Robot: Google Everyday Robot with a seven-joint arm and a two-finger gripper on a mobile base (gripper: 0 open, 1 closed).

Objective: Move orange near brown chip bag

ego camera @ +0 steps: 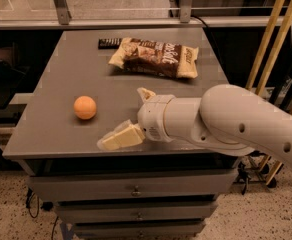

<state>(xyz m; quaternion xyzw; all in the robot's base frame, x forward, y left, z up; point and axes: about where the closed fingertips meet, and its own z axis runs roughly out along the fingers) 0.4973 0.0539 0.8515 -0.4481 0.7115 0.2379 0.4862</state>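
Camera view shows the robot's cream two-finger gripper (122, 117) low over the front edge of the flat grey metal table top (46, 124), at the end of a thick, rounded white arm (236, 119) that comes in from the right. Its 2 fingers stand spread apart: 1 pale, wedge-shaped finger (118, 139) points left and down toward the table's front lip, and the other (146, 93) sticks up behind the wrist. Nothing is held between them.

The small round smooth orange (85, 107) sits on the table just left of the gripper, apart from it and slightly farther back than the lower finger. It rests alone on the left half of the top.

The crinkly dark-brown chip bag with cream ends and white lettering (153, 58) lies flat toward the back of the table, behind the gripper and well apart from the orange. A flat black rectangular bar (109, 43) lies just beside the bag's left end, at the back edge.

Grey drawers (136, 189) fill the cabinet below, and yellow poles (266, 39) lean at the right.
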